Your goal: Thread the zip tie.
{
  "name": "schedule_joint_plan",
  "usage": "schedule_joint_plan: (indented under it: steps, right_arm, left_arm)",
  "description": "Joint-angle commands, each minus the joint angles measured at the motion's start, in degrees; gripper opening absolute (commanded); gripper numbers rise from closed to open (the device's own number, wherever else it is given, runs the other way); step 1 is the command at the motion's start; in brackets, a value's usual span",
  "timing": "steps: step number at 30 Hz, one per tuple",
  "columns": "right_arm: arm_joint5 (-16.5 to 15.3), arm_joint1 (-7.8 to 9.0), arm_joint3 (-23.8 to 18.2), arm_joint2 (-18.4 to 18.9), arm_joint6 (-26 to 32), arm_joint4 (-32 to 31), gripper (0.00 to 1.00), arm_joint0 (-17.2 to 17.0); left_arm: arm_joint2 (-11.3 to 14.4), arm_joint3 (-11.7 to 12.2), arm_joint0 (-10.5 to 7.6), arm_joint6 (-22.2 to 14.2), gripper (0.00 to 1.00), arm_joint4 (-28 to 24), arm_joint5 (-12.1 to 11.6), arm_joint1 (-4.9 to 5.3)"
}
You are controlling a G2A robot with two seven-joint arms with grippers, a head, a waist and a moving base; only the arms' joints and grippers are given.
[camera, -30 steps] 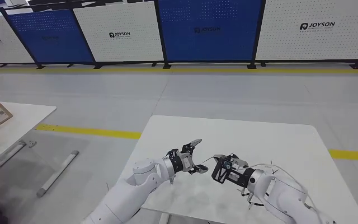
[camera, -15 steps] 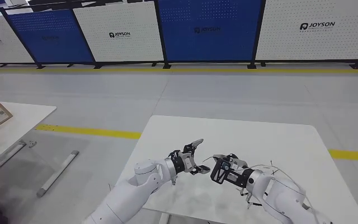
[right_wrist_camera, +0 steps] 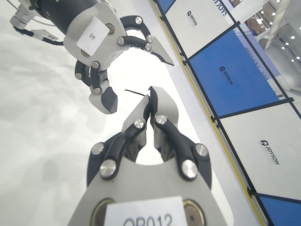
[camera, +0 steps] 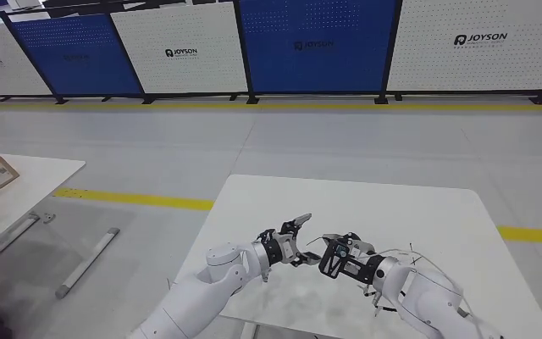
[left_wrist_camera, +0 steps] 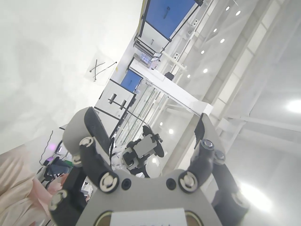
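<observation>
The zip tie (right_wrist_camera: 134, 93) is clamped in the right pincer (right_wrist_camera: 149, 95), whose jaws are pressed together on it; a short, thin black end juts out past the tips, and the rest is hidden between the pads. That free end points toward the left pincer (right_wrist_camera: 139, 82), which is spread wide and has hold of nothing; the tie's tip lies just beside one of its fingers (right_wrist_camera: 108, 101), apart from it, and the other finger is farther off. Seen from above, the two pincers face each other tip to tip, close together, over the near part of the white desk (camera: 381, 203). A few crossed black strips (left_wrist_camera: 97, 69) lie on the desk, well apart from the left pincer.
</observation>
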Motion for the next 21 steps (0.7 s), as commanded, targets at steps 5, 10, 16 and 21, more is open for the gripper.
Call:
schedule_joint_plan:
  steps: [5, 10, 16, 21]
  right_arm:
    - [0.0, 0.0, 0.0, 0.0, 0.0, 0.0, 0.0, 0.0]
    - [0.0, 0.0, 0.0, 0.0, 0.0, 0.0, 0.0, 0.0]
    - [0.0, 0.0, 0.0, 0.0, 0.0, 0.0, 0.0, 0.0]
    - [0.0, 0.0, 0.0, 0.0, 0.0, 0.0, 0.0, 0.0]
  left_arm:
    - [-0.3, 0.3, 0.05, 0.4, 0.33, -1.1, 0.5, -0.15]
    - [-0.2, 1.0, -0.46, 1.0, 0.22, -3.1, 0.5, -0.41]
    - [0.1, 1.1, -0.52, 1.0, 0.27, -3.1, 0.5, -0.38]
    - [0.0, 1.0, -0.39, 1.0, 0.14, -3.4, 0.5, -0.3]
